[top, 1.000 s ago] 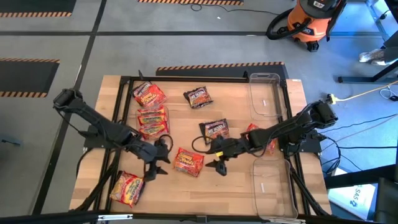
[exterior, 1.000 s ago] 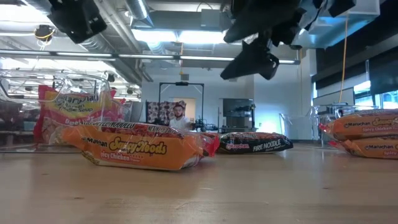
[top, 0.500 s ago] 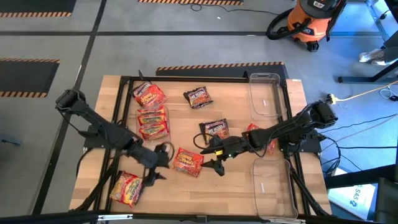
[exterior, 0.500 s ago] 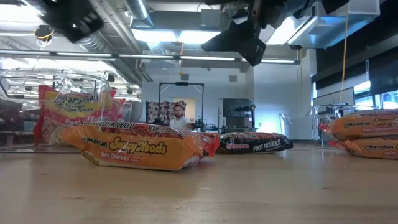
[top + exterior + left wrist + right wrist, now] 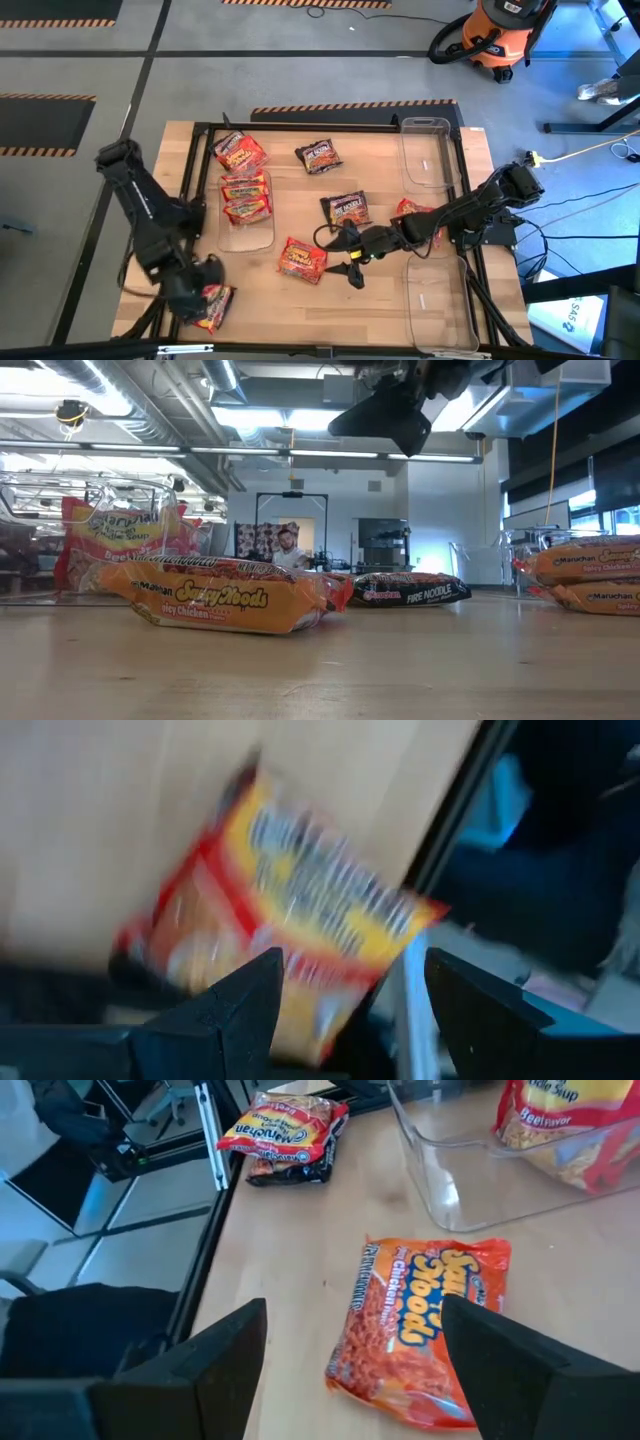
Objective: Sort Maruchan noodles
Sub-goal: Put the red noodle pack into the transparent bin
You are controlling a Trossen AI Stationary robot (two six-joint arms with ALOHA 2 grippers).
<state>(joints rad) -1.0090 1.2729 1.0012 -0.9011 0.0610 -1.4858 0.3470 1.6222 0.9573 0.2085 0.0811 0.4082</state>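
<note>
Several Maruchan noodles packets lie flat on the wooden table. My left gripper (image 5: pixel 200 288) (image 5: pixel 345 995) is open above a red-and-yellow packet (image 5: pixel 216 304) (image 5: pixel 290 910) at the near-left corner, which shows blurred between its fingers. My right gripper (image 5: pixel 350 258) (image 5: pixel 365 1370) (image 5: pixel 390 410) hangs open above the table, just right of an orange-red packet (image 5: pixel 303 258) (image 5: pixel 425 1330) (image 5: pixel 220 597). Two dark packets (image 5: pixel 347 208) (image 5: pixel 320 156), a red-and-yellow one (image 5: pixel 240 152) and a red one (image 5: pixel 415 213) lie farther off. Two more (image 5: pixel 246 195) lie in a clear bin.
A clear bin (image 5: pixel 245 228) stands left of centre, and two more sit at the far right (image 5: pixel 430 150) and the near right (image 5: pixel 440 300). A black frame (image 5: pixel 300 127) borders the table. Bare wood lies between the orange-red packet and the near edge.
My left arm has swung fast from beside the orange-red packet toward the table's near-left corner and now hangs over the red-and-yellow packet there. My right gripper has risen slightly, still open. No packet has moved.
</note>
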